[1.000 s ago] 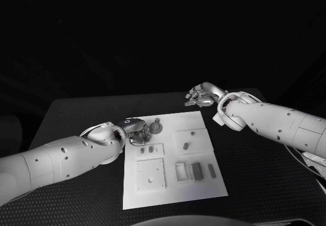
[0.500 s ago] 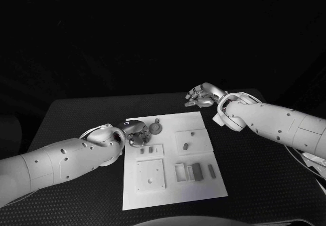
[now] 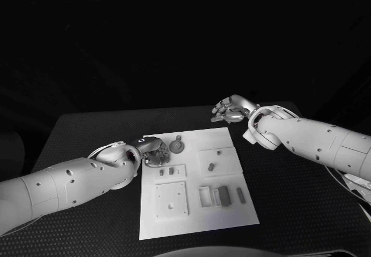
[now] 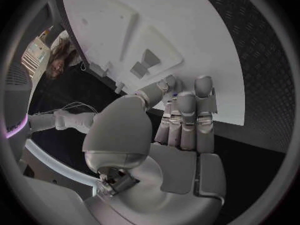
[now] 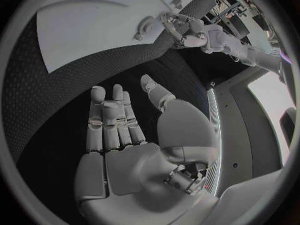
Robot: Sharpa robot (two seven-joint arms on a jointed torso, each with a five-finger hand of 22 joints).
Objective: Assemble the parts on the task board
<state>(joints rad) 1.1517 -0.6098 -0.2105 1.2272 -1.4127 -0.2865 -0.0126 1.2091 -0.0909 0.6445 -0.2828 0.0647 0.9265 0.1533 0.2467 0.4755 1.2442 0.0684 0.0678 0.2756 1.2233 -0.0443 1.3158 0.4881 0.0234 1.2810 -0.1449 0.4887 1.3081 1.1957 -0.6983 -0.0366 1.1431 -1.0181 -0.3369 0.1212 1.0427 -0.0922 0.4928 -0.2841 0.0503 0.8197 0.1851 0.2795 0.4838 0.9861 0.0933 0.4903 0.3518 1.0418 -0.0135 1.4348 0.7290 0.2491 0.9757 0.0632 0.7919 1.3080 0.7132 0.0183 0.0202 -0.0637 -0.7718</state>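
The white task board (image 3: 193, 219) lies mid-table. A round grey part (image 3: 178, 145) sits near its far left corner. My left hand (image 3: 154, 152) hovers at the board's left edge, just beside that round part, fingers close together and pointing down, thumb bent in to the fingertips (image 4: 181, 97); whether anything is pinched there is hidden. The right wrist view shows the left hand (image 5: 187, 31) next to the round part (image 5: 145, 27). My right hand (image 3: 229, 109) hangs over the black table beyond the board's far right corner, fingers (image 5: 109, 117) half curled and holding nothing.
On the board stand a small block with two dark pieces (image 3: 171, 171), a square block with two dark pieces (image 3: 219, 160), a flat square plate (image 3: 171, 199), a pale frame (image 3: 205, 195), a dark bar (image 3: 223, 195) and a dark strip (image 3: 241, 195).
My left hand has drawn back a little toward the board's left edge. The right hand and the parts have stayed where they were.
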